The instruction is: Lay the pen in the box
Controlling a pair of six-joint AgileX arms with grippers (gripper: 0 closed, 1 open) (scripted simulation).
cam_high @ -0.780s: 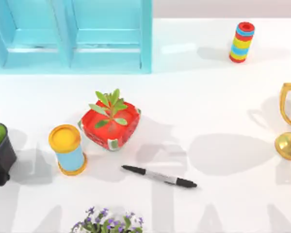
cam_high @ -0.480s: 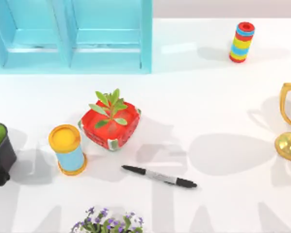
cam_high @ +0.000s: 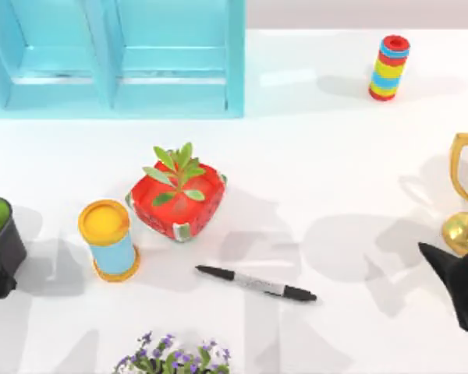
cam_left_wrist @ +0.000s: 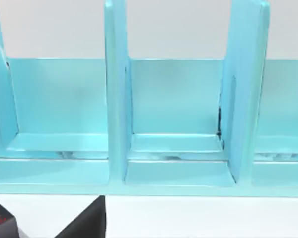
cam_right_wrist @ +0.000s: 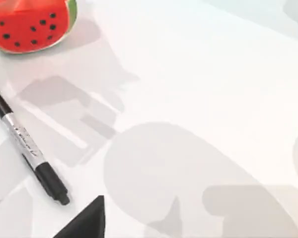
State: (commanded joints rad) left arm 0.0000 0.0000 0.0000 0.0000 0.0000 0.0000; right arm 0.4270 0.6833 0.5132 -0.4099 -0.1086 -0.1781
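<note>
Pen flat on worktop, below red planter, untouched. Long axis runs left-right, slightly slanted; pointed tip toward left, cap toward right. Right tool near right edge, well apart from pen; finger state: cannot tell. Left arm idle facing blue box. Advice: align jaws across grey barrel, descend at mid-length.

The pen lies flat on the table at lower centre of the top view, just below the planter, with the can to its left and the right gripper near the lower right edge.
</note>
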